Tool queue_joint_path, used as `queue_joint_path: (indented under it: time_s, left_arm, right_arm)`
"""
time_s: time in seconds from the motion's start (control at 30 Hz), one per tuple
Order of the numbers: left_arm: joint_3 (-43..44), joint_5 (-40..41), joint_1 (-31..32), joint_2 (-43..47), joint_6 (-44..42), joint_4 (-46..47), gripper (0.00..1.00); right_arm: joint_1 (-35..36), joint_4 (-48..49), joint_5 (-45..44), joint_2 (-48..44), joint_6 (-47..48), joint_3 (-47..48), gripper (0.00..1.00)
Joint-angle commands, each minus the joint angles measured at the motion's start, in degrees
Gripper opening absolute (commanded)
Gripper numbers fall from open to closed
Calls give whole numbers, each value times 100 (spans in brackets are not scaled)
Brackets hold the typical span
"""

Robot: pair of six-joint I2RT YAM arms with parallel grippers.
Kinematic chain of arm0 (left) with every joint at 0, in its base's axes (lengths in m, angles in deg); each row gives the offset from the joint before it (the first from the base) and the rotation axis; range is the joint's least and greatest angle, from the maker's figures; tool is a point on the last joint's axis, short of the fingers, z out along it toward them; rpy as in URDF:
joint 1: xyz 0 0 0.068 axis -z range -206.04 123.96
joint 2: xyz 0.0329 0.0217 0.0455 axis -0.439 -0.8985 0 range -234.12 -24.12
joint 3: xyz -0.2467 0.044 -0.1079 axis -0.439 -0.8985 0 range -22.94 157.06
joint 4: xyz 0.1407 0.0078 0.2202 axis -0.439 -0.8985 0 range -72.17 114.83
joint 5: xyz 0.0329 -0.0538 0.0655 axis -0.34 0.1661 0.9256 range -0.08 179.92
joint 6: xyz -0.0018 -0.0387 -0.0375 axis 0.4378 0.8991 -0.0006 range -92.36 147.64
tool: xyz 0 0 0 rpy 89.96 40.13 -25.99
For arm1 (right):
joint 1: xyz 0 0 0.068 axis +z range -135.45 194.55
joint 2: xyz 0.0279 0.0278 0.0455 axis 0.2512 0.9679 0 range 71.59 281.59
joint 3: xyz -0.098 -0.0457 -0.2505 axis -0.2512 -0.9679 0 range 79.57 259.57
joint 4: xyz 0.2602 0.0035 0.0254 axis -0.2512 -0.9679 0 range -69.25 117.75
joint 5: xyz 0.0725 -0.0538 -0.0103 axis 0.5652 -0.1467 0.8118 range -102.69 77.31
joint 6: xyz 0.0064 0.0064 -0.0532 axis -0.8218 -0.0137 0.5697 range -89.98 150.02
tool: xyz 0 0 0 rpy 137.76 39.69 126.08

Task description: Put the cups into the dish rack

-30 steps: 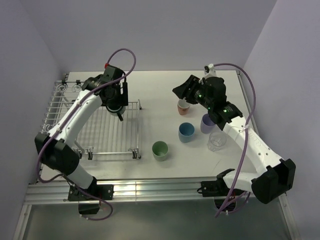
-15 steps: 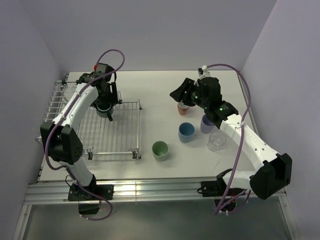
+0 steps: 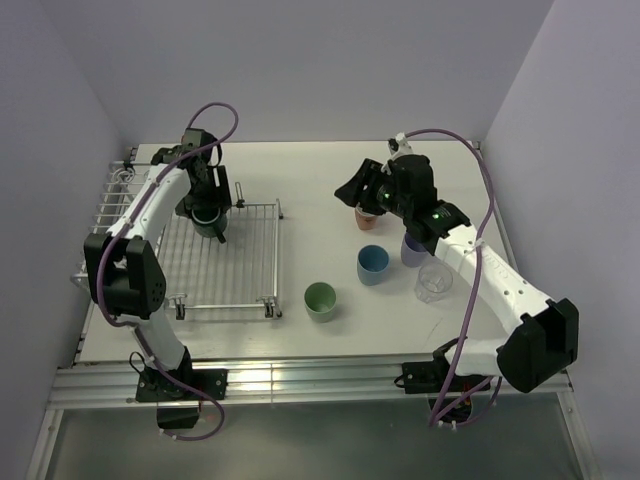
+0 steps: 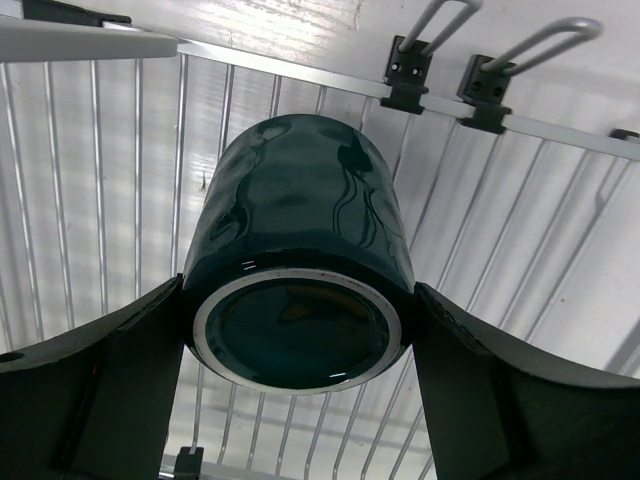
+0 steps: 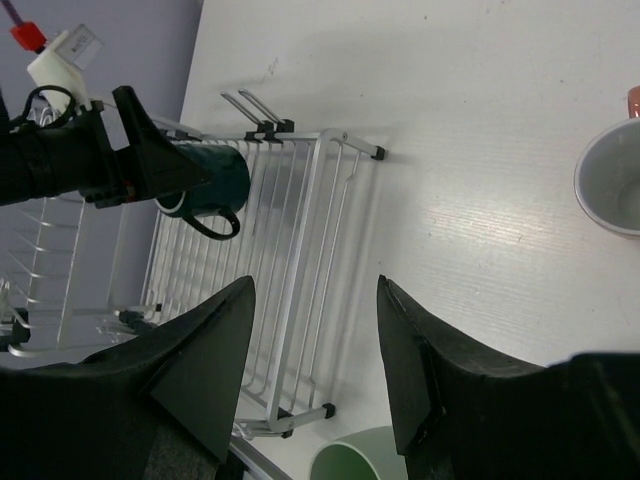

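Overhead and wrist views share dish rack (image 3: pixel 240 270).

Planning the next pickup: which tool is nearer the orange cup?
Right. The right tool hovers close beside the orange cup; the left tool is far off over the rack, holding the dark green mug.

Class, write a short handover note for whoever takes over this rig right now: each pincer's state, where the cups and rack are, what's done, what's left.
Left pincer: shut on the dark green mug, held over the dish rack grid.
Right pincer: open, empty, beside the salmon cup.
On the table, right of the rack: salmon cup, lavender cup, blue cup, clear cup, pale green cup.
Done: no cup released in the rack yet.
Left: set the mug down, then load the other five.
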Motion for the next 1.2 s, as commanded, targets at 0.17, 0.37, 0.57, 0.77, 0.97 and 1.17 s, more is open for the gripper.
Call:
queue_joint_path:
  time_s: [0.17, 0.37, 0.57, 0.77, 0.97, 1.17]
  left_arm:
    - [-97, 119, -49, -136, -1, 391, 20]
    - [-193, 207, -49, -101, -1, 479, 57]
    - [-273, 330, -49, -31, 8, 549, 98]
    - [-299, 418, -49, 40, 17, 593, 99]
    - [-325, 453, -40, 180, 17, 611, 99]
    - [-273, 567, 30, 435, 25, 584, 99]
  right_arm:
    - [65, 150, 24, 97, 80, 277, 59]
    - [109, 159, 24, 150, 89, 294, 59]
    - [162, 142, -20, 211, 106, 347, 59]
    - [223, 124, -64, 255, 98, 373, 59]
    - [285, 106, -108, 272, 106, 409, 59]
    - [355, 45, -196, 281, 141, 470, 59]
